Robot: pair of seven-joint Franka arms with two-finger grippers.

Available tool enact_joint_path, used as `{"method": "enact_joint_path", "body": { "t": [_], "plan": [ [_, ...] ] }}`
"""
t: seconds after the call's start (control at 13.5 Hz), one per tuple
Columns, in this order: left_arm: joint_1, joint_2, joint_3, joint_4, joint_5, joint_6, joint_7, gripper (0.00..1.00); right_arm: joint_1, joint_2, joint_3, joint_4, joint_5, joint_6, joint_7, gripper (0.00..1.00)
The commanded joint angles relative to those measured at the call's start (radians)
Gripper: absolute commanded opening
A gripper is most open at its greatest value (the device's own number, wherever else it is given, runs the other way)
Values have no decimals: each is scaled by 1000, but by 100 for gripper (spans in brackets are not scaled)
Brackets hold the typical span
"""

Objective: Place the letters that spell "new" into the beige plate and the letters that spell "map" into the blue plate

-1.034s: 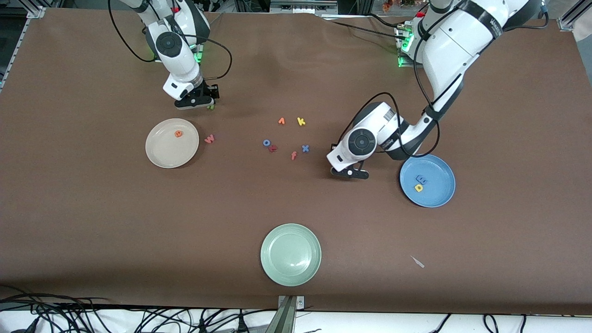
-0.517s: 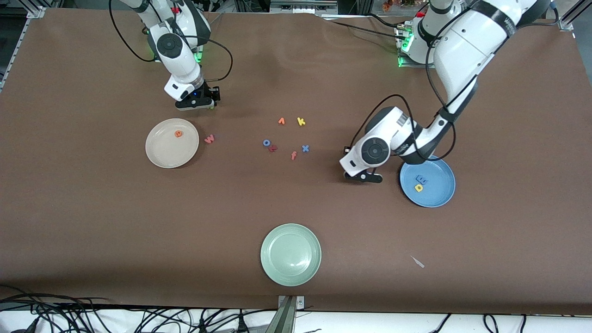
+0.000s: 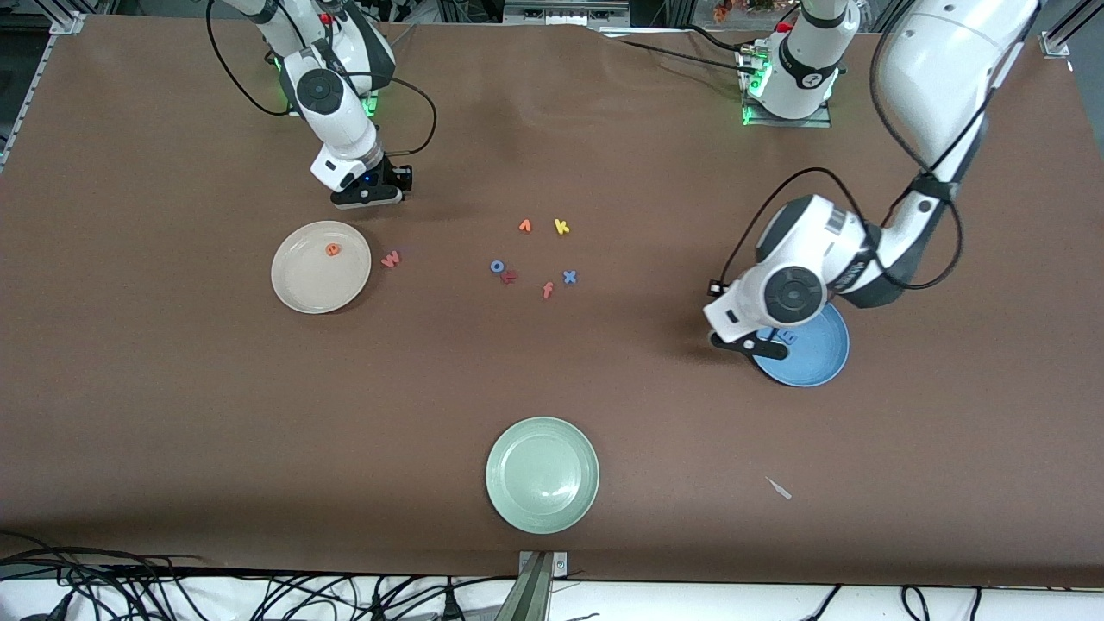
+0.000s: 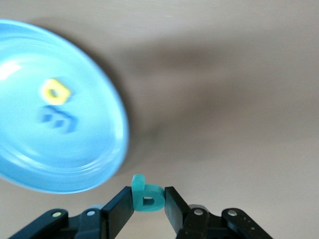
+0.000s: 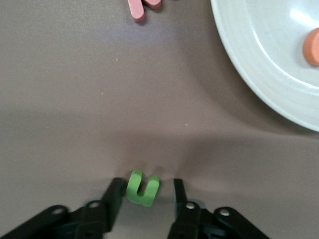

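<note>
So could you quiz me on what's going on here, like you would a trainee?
1. True or false: the left gripper holds a teal letter.
2. Which letter lies in the beige plate? A) orange e B) blue x C) yellow k
3. Fill in: the green n sits between the right gripper's ____ fingers.

Key: 1 true. 2 A, the orange e. 3 open.
</note>
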Motion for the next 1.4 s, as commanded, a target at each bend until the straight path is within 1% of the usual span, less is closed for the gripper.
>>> {"method": "enact_joint_path", "body": {
  "t": [0.0,0.07,0.15,0.3,0.44,0.59,0.74,0.81,0.89,0.96,1.03,1.11,1.18,1.26,1.33],
  "plan": [
    [90,-4,-1,-9,28,-9,80,0,-1,-43,9,-72,5,48,13,23],
    [107,-3,-1,-9,28,-9,79,45,-1,-43,9,-72,5,48,13,17],
    [112,-4,1,-9,28,-10,80,99,-1,-43,9,-72,5,48,11,17],
    [106,-7,-3,23,19,-16,68,100,1,-44,9,-66,5,46,5,15],
    [103,-15,-10,87,14,-73,70,100,-1,-49,9,-29,3,13,-4,15],
    [102,-24,-35,208,14,-191,73,100,1,-52,9,58,-1,-111,-4,15],
    [102,-29,-73,352,14,-342,71,100,-1,-64,5,130,-15,-218,-21,15],
    [101,-29,-87,412,14,-375,70,100,-1,-64,-5,155,-21,-257,-57,15],
    [102,-29,-96,449,14,-388,74,100,-2,-64,-35,173,-29,-280,-97,15],
    [104,-30,-107,463,17,-403,76,100,-5,-64,-84,186,-58,-280,-151,15],
    [103,-56,-110,467,17,-424,76,100,-7,-64,-157,207,-104,-280,-214,15],
    [104,-94,-111,467,15,-426,76,100,-7,-63,-217,229,-138,-286,-266,15],
    [107,-122,-110,468,19,-428,77,100,-7,-58,-244,244,-147,-291,-301,15],
    [100,-184,-83,467,6,-411,80,100,-10,-53,-255,252,-150,-291,-315,16],
    [87,-209,-64,468,0,-405,77,100,-11,-50,-265,258,-150,-291,-320,17]
  ]
}}
